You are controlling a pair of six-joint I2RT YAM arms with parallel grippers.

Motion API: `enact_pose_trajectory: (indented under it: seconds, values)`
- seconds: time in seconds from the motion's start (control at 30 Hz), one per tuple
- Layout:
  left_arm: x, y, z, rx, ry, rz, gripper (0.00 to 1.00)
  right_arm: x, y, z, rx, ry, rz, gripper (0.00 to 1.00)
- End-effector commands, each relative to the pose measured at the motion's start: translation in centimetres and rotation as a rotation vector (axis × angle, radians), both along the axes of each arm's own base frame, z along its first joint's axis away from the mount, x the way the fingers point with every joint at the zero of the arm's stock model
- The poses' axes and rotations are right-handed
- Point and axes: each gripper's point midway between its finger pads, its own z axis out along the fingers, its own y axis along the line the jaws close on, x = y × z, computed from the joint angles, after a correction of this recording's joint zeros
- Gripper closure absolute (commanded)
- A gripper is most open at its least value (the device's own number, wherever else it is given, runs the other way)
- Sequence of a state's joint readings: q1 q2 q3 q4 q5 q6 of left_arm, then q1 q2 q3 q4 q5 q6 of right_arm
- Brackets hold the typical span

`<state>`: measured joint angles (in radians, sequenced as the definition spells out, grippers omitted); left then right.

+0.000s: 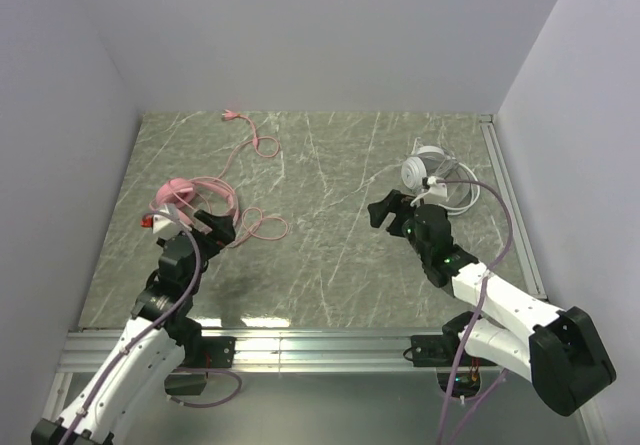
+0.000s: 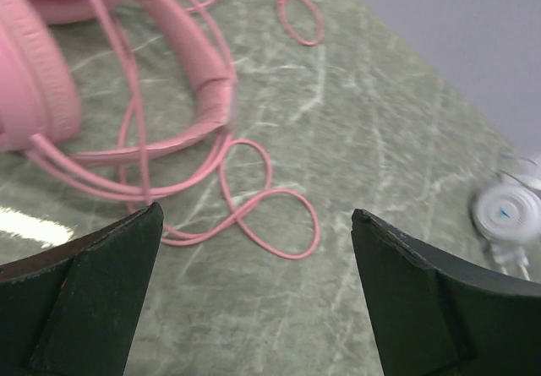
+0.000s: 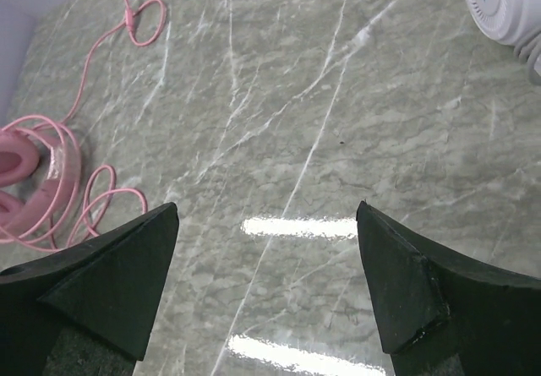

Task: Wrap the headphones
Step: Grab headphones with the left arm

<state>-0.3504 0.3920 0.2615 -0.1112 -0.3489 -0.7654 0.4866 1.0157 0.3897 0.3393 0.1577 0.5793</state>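
Observation:
The pink headphones (image 1: 183,193) lie at the left of the table, with their long pink cord (image 1: 243,151) running back to a plug near the far wall and looping beside them. My left gripper (image 1: 212,227) is open and empty just in front of them. In the left wrist view the pink headphones (image 2: 199,89) lie ahead on the left and a cord loop (image 2: 292,224) lies between my open fingers (image 2: 127,249). The white-grey headphones (image 1: 425,171) lie at the right with a thin cord. My right gripper (image 1: 386,210) is open and empty, left of them.
The marble-patterned table (image 1: 330,255) has a metal rail along its right edge (image 1: 510,205) and its near edge. White walls close in the left, far and right sides. The white-grey headphones show at the right wrist view's top right, and the pink headphones (image 3: 21,182) at its left.

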Motion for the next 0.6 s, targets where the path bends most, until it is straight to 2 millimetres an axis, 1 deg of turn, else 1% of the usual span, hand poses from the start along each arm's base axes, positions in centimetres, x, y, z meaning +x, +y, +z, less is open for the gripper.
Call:
enact_pose_trajectory:
  seconds: [0.0,0.03,0.07,0.1,0.13,0.17,0.2,0.23,0.3,0.37,0.4,0.43,0.47,0.5,0.53,0.57]
  values:
    - [0.9,1.5,2.1,-0.073,0.018,0.142,0.01,0.8,0.6,3.4,0.012,-0.042,-0.010,0.08]
    - [0.9,1.6,1.9,-0.076,0.043,0.153,0.01,0.7,0.7,3.5,0.010,-0.044,-0.008,0.08]
    - [0.9,2.4,2.5,-0.090,0.047,0.212,0.01,0.6,0.9,3.9,0.019,-0.060,0.000,0.08]
    - [0.9,2.8,1.7,-0.103,0.088,0.256,0.01,0.3,1.0,3.4,0.018,-0.061,0.006,0.08]
    - [0.6,3.2,0.9,-0.129,0.132,0.298,0.01,0.3,0.9,3.4,0.020,-0.071,0.006,0.08]
    - [0.6,3.5,1.3,-0.138,0.134,0.324,0.01,0.2,0.9,3.0,0.022,-0.074,0.002,0.08]
    - [0.8,3.6,1.1,-0.138,0.152,0.341,0.01,0.1,0.8,2.9,0.019,-0.074,-0.002,0.08]
    - [0.9,3.5,1.6,-0.142,0.153,0.341,0.01,0.1,0.7,2.7,0.018,-0.073,-0.003,0.08]
    - [1.4,3.1,1.6,-0.139,0.180,0.332,0.01,0.0,0.7,2.4,0.024,-0.072,-0.006,0.08]
    - [2.7,2.2,3.4,-0.131,0.148,0.290,0.01,-0.1,0.8,2.0,0.026,-0.076,0.002,0.08]
    - [3.5,1.4,3.1,-0.003,0.172,0.199,0.01,0.0,0.7,1.8,0.030,-0.073,-0.001,0.09]
    - [4.5,-0.4,4.7,0.018,0.146,0.093,0.01,-0.1,0.9,1.8,0.029,-0.070,0.005,0.09]
    - [4.9,-0.7,4.8,0.051,0.165,0.066,0.01,-0.1,0.9,1.7,0.025,-0.068,0.006,0.09]
    - [5.6,-0.9,3.6,0.121,0.217,0.044,0.01,-0.1,0.9,1.7,0.024,-0.067,0.007,0.09]
    - [6.4,-0.9,4.5,0.150,0.209,0.048,0.01,-0.1,0.9,1.7,0.027,-0.069,0.007,0.09]
    - [6.9,-0.5,4.2,0.178,0.232,0.069,0.01,-0.2,0.8,1.5,0.027,-0.068,0.007,0.09]
